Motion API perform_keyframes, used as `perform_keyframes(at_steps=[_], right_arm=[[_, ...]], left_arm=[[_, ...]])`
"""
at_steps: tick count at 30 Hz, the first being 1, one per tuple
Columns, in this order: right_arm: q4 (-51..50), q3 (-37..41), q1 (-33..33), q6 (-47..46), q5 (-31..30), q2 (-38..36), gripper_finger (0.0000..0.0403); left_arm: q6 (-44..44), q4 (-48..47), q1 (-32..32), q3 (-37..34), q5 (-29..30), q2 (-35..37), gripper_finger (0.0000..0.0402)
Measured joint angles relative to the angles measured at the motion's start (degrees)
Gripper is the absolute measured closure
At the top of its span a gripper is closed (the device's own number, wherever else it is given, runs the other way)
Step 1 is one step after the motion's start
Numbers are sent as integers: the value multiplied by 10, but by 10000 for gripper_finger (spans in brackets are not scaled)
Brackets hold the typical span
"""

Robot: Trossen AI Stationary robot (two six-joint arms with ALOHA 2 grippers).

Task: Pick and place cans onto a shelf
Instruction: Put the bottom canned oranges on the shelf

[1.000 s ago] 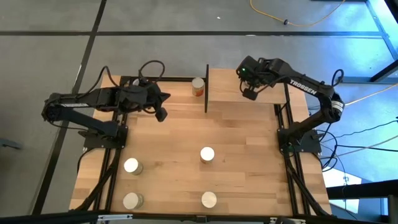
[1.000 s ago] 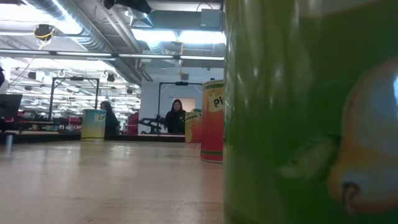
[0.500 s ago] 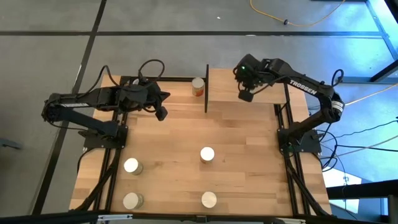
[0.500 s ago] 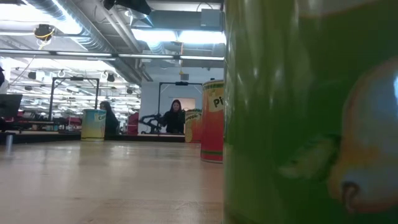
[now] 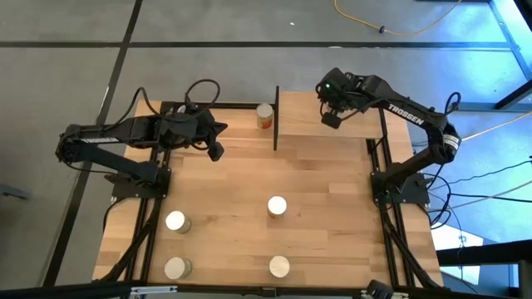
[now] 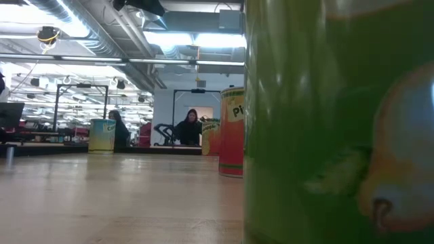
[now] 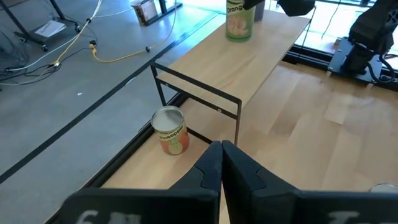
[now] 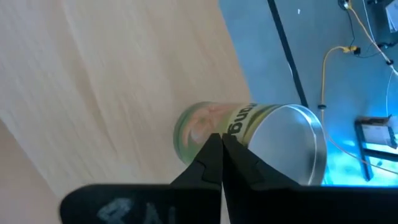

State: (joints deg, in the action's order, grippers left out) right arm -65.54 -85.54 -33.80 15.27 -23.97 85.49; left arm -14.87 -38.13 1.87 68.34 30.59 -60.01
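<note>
The right gripper (image 5: pixel 331 119), fingers together and empty, hovers over the shelf (image 5: pixel 357 124) by a green can (image 8: pixel 249 134); the left gripper (image 7: pixel 221 163) waits, likewise closed.

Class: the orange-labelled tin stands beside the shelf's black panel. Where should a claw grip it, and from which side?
Grip the orange-labelled cylindrical tin across its curved wall, probably from above: it stands upright, shiny round top up. The shelf's black upright panel is close beside it, so squeeze along that panel, not across it.
</note>
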Motion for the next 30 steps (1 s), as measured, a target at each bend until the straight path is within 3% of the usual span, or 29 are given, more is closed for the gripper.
perform_keyframes(at_steps=[8, 13, 15, 21, 30], right_arm=[[10, 0, -6, 0, -46, 0, 402], [10, 0, -6, 0, 63, 0, 402], [10, 0, -5, 0, 78, 0, 402], [10, 0, -13, 1, 12, 0, 402], [10, 0, -33, 3, -40, 0, 402]], left_arm=[[0, 0, 0, 0, 0, 0, 401], [0, 0, 0, 0, 0, 0, 401], [0, 0, 0, 0, 0, 0, 401], [0, 0, 0, 0, 0, 0, 401], [0, 0, 0, 0, 0, 0, 401]])
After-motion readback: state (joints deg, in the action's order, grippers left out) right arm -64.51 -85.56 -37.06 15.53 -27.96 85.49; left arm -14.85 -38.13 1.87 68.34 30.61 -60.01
